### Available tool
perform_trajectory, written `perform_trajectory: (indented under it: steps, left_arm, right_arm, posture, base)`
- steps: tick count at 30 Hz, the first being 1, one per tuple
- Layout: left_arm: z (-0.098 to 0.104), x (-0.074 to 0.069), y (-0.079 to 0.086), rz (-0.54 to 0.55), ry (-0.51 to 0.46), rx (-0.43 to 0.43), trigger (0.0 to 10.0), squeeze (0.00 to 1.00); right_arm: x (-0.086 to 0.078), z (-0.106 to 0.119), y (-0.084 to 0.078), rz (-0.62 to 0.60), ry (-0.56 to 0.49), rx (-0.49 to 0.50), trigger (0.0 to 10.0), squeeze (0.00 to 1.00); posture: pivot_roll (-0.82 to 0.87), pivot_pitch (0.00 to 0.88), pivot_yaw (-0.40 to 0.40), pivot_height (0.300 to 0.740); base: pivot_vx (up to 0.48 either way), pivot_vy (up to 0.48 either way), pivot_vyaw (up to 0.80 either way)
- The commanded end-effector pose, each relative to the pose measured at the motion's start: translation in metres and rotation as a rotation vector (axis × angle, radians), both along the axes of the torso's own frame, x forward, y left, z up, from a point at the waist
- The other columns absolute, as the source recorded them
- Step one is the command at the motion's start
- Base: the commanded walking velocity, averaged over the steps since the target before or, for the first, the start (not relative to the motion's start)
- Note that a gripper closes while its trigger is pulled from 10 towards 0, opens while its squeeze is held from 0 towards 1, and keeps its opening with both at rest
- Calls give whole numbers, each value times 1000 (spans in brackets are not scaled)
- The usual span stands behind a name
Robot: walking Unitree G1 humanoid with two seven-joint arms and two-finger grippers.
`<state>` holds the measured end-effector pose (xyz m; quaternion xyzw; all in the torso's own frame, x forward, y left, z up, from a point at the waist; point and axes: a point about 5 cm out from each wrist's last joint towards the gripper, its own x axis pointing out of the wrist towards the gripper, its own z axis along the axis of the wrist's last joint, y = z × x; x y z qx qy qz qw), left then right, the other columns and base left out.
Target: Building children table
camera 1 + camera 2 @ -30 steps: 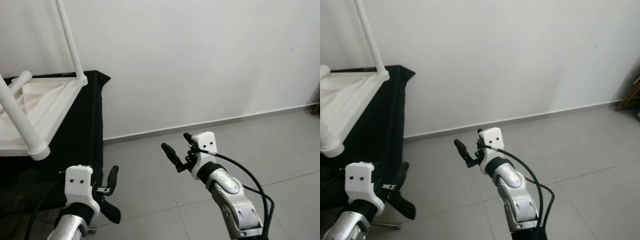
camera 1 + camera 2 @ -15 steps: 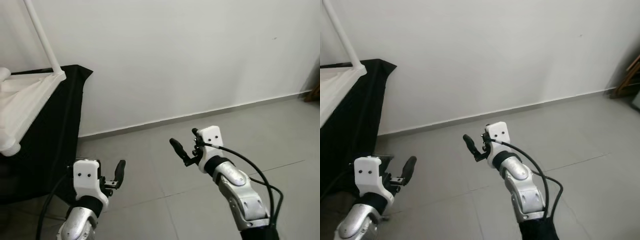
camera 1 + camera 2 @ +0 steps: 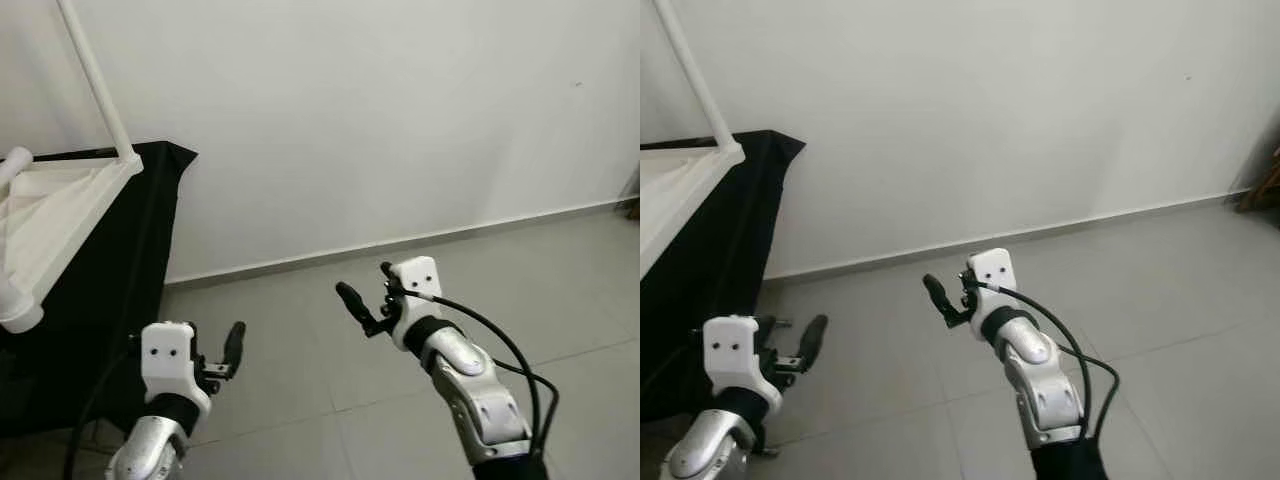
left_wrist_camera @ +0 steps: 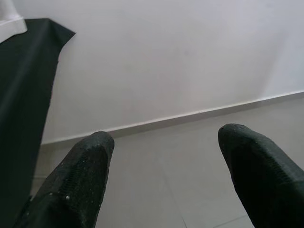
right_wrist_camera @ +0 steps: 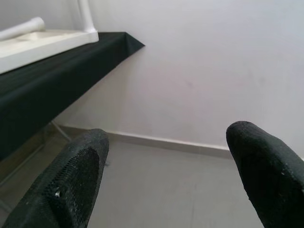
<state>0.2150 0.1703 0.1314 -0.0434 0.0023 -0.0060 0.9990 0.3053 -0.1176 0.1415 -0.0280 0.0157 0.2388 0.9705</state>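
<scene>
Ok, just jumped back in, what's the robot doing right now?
Nothing is being handled. Both the left gripper and right gripper are open and empty, held out over the grey tiled floor. The upside-down white children's table sits on a black-draped stand to the robot's left, out of contact with either gripper.

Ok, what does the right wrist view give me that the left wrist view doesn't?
Right wrist view: the white table top lying on the black cloth, with a white leg rising from its corner, seen past the right gripper, jaws open. Left wrist view: the left gripper, jaws open, and a sliver of white at the cloth's edge. Both: black cloth, white wall, skirting, grey floor; nothing held.
</scene>
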Motion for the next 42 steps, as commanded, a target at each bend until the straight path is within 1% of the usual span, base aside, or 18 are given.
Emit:
perform_trajectory:
  steps: [1,18,21,36,38,39,41,42]
  left_arm:
    - [-5,1,-2,-21,21,-6,10000,0]
    - [-5,2,-4,-36,20,-13,10000,0]
    - [-6,2,-5,-43,19,-14,10000,0]
    - [-6,2,-5,-48,18,-17,10000,0]
    - [-6,2,-5,-49,17,-16,10000,0]
    - [-6,2,-5,-49,17,-16,10000,0]
    - [-6,2,-5,-49,17,-16,10000,0]
    - [-5,2,-6,-47,16,-17,10000,0]
  right_arm:
    - [1,-2,-6,-20,2,-5,10000,0]
    - [2,-2,-6,-9,6,2,10000,0]
    - [1,-2,-3,24,4,9,10000,0]
    - [0,-1,0,75,-1,4,10000,0]
    - [-1,-1,1,97,-5,1,10000,0]
    - [-3,0,3,128,-10,-3,10000,0]
    - [-3,0,3,128,-10,-3,10000,0]
    - [-4,0,6,163,-17,-15,10000,0]
  posture:
    - [-152,79,18,740]
    - [-154,76,13,740]
    - [-155,75,13,740]
    - [-147,68,10,740]
    - [-144,69,11,740]
    - [-144,69,11,740]
    - [-144,69,11,740]
    - [-141,71,5,740]
  base:
    - [368,0,0]
    - [365,0,0]
    - [361,0,0]
    - [361,0,0]
    - [360,0,788]
    - [364,0,788]
    - [364,0,788]
    - [360,0,788]
